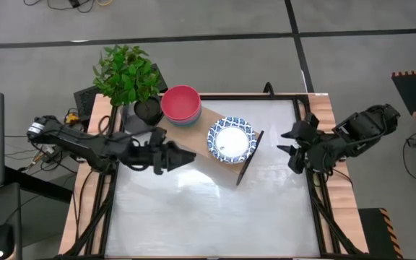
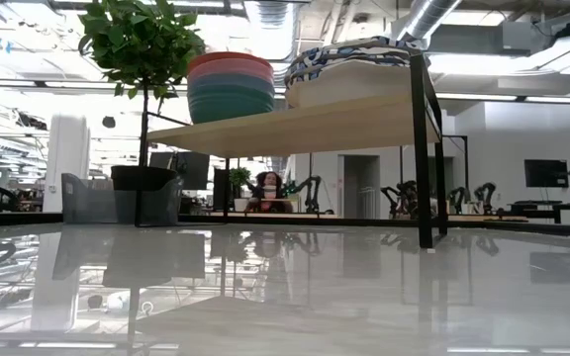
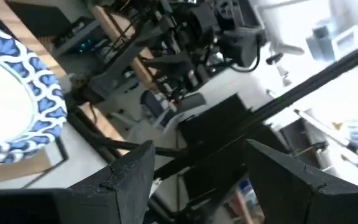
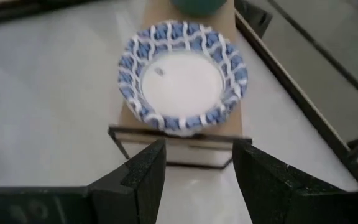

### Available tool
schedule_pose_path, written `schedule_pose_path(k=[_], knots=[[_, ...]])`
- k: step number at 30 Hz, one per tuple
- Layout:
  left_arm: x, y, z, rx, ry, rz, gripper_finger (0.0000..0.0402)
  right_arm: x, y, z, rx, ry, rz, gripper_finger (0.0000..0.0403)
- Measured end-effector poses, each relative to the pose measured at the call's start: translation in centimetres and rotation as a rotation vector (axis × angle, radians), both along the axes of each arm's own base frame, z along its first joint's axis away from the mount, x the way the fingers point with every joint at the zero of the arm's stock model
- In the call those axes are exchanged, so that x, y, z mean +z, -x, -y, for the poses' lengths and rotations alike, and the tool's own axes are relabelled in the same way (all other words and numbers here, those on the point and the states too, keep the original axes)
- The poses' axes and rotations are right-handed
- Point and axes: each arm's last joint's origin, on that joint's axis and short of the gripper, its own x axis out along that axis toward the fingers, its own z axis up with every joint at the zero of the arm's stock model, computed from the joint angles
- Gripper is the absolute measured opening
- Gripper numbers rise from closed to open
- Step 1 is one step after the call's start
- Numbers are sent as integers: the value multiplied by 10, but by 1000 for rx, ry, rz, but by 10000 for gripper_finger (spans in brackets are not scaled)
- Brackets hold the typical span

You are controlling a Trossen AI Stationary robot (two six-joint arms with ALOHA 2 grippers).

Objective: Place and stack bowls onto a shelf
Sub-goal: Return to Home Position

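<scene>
The shelf (image 2: 295,127) is a light wooden plank on thin dark end supports (image 1: 248,157), standing slantwise at the table's far middle. On it sits a stack of plain bowls (image 1: 181,105) with a red one on top, above pink, blue and green (image 2: 231,87). Beside it, toward the table's right, is a stack of white bowls with blue patterned rims (image 1: 230,139) (image 4: 182,74) (image 3: 17,99). My left gripper (image 1: 186,157) (image 3: 207,180) hovers open at the near edge of the shelf. My right gripper (image 1: 284,141) (image 4: 197,168) hangs open to the right of the patterned bowls, tilted down at them.
A potted plant (image 1: 130,76) in a black pot stands at the shelf's far left end. The white tabletop (image 1: 208,209) lies bare toward the near edge. Wooden rails (image 1: 323,115) border the table. In the low view a grey box (image 2: 117,198) stands on the table.
</scene>
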Motion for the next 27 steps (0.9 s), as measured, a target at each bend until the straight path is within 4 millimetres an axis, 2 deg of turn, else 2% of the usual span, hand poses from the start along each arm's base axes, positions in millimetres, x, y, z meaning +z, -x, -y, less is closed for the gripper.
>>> schedule_pose_path(k=[4, 8, 12, 17, 20, 22, 27], knots=[[8, 11, 2, -52, -30, 34, 234, 8, -9, -4, 82, 52, 90, 210], [23, 27, 6, -191, -373, 172, 234, 30, -5, 3, 193, 61, 252, 210], [44, 64, -12, -203, -490, 286, 234, 49, 27, 26, 207, 39, 396, 210], [57, 122, -28, -144, -599, 322, 234, 63, 77, 53, 189, 37, 555, 210], [57, 150, -36, -94, -622, 295, 234, 66, 99, 63, 185, 23, 612, 210], [52, 161, -39, -71, -627, 276, 234, 62, 109, 67, 184, 14, 637, 210], [20, 174, -42, -60, -641, 290, 234, 30, 125, 75, 171, -14, 707, 210]])
